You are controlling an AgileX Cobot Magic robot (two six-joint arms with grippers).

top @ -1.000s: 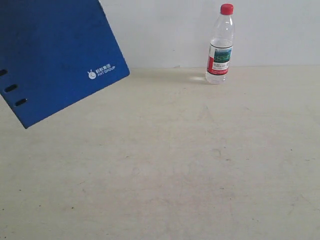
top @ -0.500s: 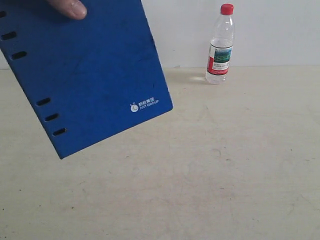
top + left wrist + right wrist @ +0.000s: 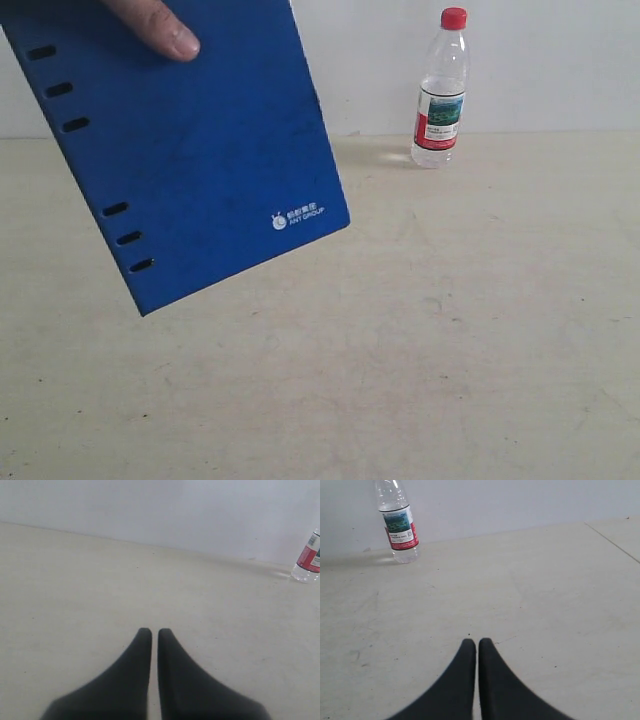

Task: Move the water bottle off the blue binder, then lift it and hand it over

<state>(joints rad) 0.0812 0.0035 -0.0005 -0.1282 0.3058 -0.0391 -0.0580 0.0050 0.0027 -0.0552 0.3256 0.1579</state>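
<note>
At table edge [image 3: 540,131]: water bottle [image 3: 440,95]; binder [image 3: 200,160] perhaps aloft.

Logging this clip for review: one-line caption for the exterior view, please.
A person's finger rests on the tilted blue binder at left; the water bottle stands upright on the table near the wall.

Well ahead of my left gripper [image 3: 151,631] and right gripper [image 3: 477,642], the water bottle [image 3: 440,95] stands on the table [image 3: 400,350] near the wall [image 3: 560,60], apart from the blue binder [image 3: 190,150].
</note>
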